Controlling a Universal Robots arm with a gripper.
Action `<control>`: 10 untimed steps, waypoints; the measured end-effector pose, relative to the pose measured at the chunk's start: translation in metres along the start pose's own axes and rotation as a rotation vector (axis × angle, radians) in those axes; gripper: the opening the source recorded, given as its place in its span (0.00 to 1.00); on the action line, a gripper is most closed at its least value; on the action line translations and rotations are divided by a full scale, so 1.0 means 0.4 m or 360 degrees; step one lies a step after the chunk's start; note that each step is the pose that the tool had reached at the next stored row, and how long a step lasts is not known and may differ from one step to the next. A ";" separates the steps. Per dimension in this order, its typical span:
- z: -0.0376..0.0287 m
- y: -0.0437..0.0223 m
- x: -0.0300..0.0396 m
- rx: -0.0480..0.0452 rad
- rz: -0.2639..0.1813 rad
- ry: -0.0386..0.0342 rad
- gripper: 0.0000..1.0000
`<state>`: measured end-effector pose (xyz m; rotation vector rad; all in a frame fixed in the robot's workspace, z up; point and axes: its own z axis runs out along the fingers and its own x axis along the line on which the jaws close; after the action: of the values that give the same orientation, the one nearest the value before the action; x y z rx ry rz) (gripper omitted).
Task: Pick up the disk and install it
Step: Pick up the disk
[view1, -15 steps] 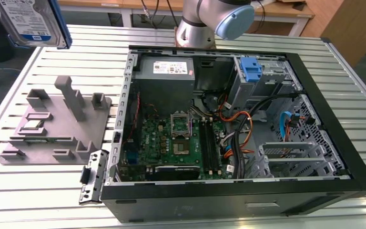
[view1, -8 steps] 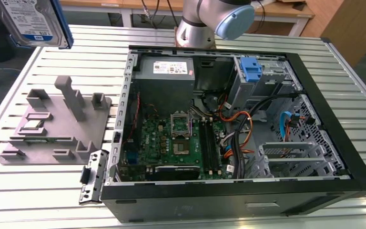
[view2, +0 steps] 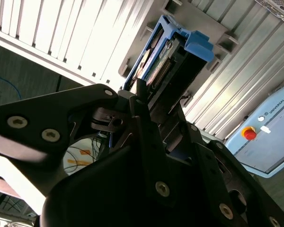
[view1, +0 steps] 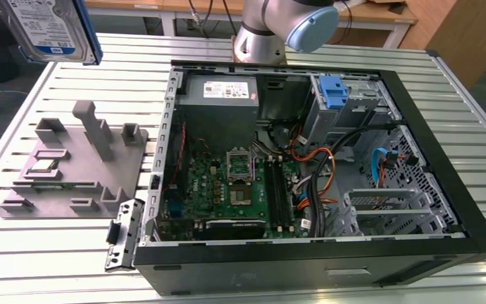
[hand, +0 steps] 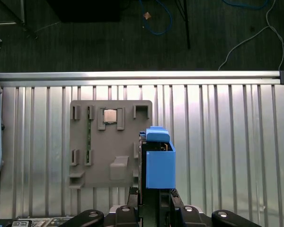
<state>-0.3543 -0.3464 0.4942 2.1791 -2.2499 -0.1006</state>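
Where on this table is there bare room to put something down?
In the exterior view, table slats are bare nearer the camera than the grey fixture and beside the computer case at that view's right. Inside the case, cables and the motherboard crowd everything.

The exterior view looks down at a slant from high above the slatted metal table [view1: 142,82]. It takes in the whole open computer case [view1: 268,272] and the grey fixture plate [view1: 129,168] by the table's edge on the exterior view's left. The first wrist view faces straight down from well above that same plate (floor shows past the table's edge). The second wrist view sits close behind the gripper [view2: 158,99], looking along it at the disk [view2: 154,61], which all three views share.
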 end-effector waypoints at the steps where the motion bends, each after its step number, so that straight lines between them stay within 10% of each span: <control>1: 0.000 -0.004 0.000 0.0000 0.0000 0.0000 0.35; 10: -0.002 -0.048 -0.002 0.0000 0.0000 0.0000 0.35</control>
<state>-0.3349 -0.3463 0.4941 2.1790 -2.2499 -0.1006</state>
